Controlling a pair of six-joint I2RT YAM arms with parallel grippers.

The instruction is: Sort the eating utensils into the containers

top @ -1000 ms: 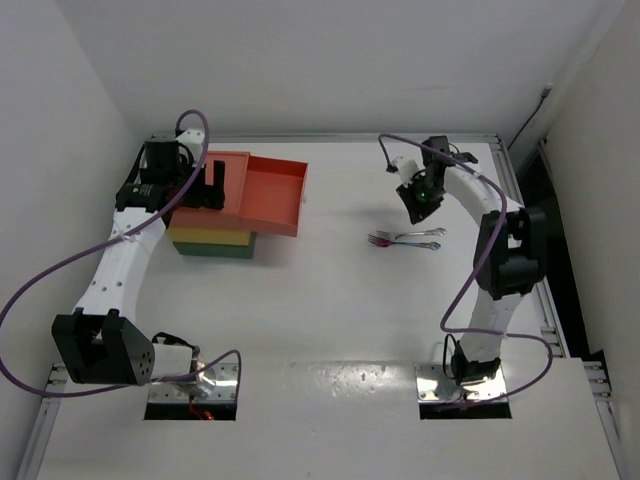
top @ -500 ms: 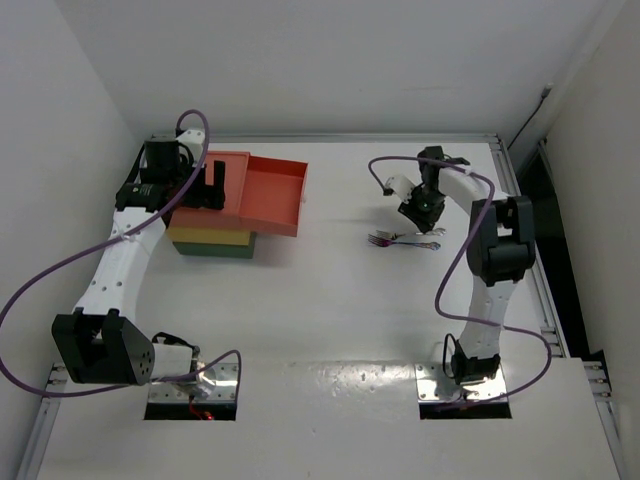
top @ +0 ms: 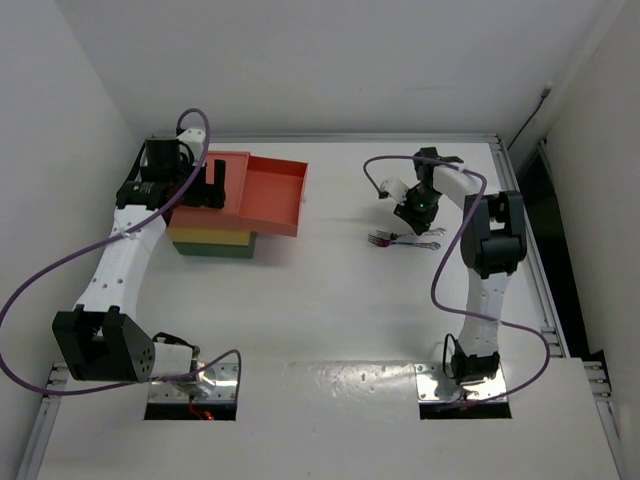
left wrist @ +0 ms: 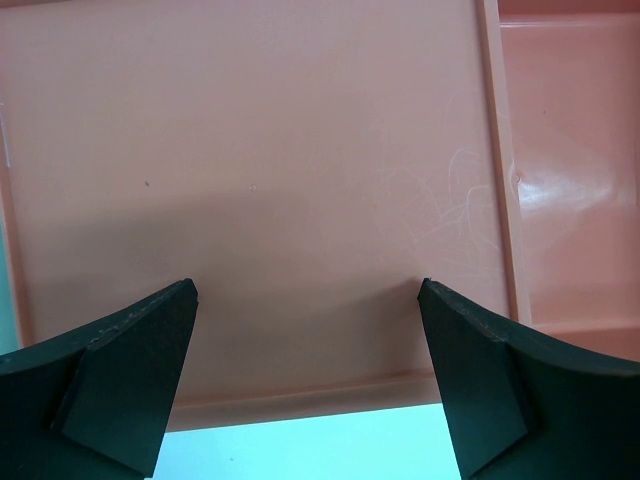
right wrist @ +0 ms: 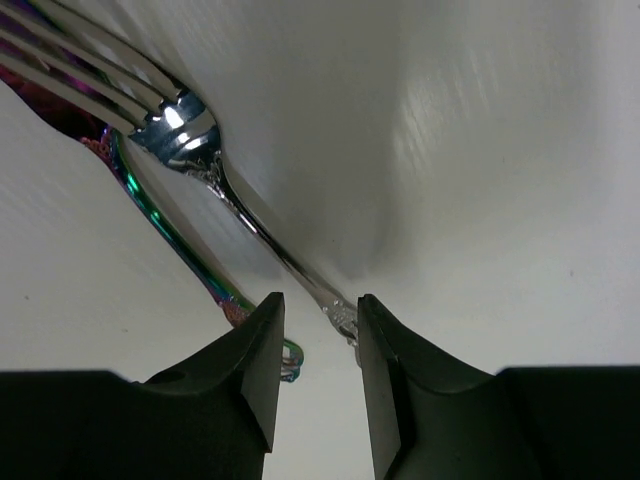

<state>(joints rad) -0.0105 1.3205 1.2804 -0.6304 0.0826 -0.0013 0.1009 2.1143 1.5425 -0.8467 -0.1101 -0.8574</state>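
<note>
white tabletop (top: 330, 320) holds two forks (top: 405, 240) well apart from the drawers (top: 215, 240), so sorting looks barely begun: right gripper (right wrist: 315, 330) slightly parted astride the silver fork (right wrist: 190, 125) handle, left gripper (left wrist: 305, 300) spread wide over the red-orange top (left wrist: 250, 150).

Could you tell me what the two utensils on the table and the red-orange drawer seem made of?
Silver fork: likely polished metal, mirror-bright highlights.
Rainbow-tinted utensil beside it: probably coated metal, glossy iridescent sheen.
Red-orange drawer: seemingly plastic, smooth moulded walls, even colour, soft sheen.

Top camera looks down on whole table (top: 330, 300); left wrist close above red-orange drawer (left wrist: 250, 150), right wrist closer on forks (right wrist: 190, 130), both visible overhead.
</note>
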